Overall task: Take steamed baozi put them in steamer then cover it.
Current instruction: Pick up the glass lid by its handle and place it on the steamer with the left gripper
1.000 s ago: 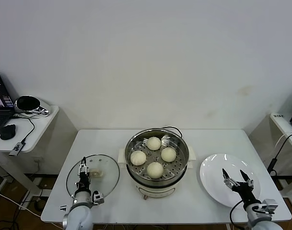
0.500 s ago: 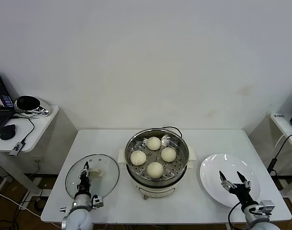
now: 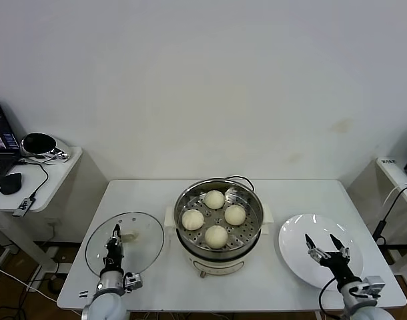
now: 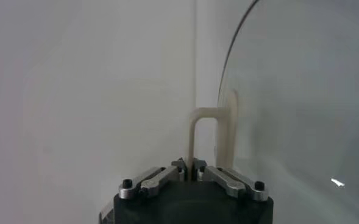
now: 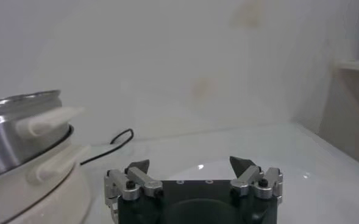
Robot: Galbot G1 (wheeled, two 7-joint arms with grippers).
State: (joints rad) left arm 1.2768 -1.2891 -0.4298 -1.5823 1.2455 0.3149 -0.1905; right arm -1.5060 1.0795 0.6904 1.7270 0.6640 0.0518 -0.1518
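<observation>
A white bench (image 3: 290, 193) seen from above, with a plain white wall behind it. At the centre of the bench stands the steamer (image 3: 219, 227), a shiny steel pot on a cream-white base. Four steamed baozi (image 3: 216, 236) sit on its perforated tray, spaced apart in a diamond.

Near the left front corner of the bench is the cover (image 3: 125, 243), a round clear glass lid, close to the steamer. The left gripper (image 3: 114, 241) reaches in from the front edge, its jaws clenched on the lid's cream-white bar handle (image 4: 213, 137). In the left wrist view the handle rises straight out from between the closed jaws, with the curved glass rim beside it.

Toward the right front corner lies a white plate (image 3: 320, 250). The right gripper (image 3: 326, 246) hovers over the plate, its jaws spread wide and grasping nothing. In the right wrist view the steamer's side and side handle show beyond the right gripper (image 5: 190, 164).
</observation>
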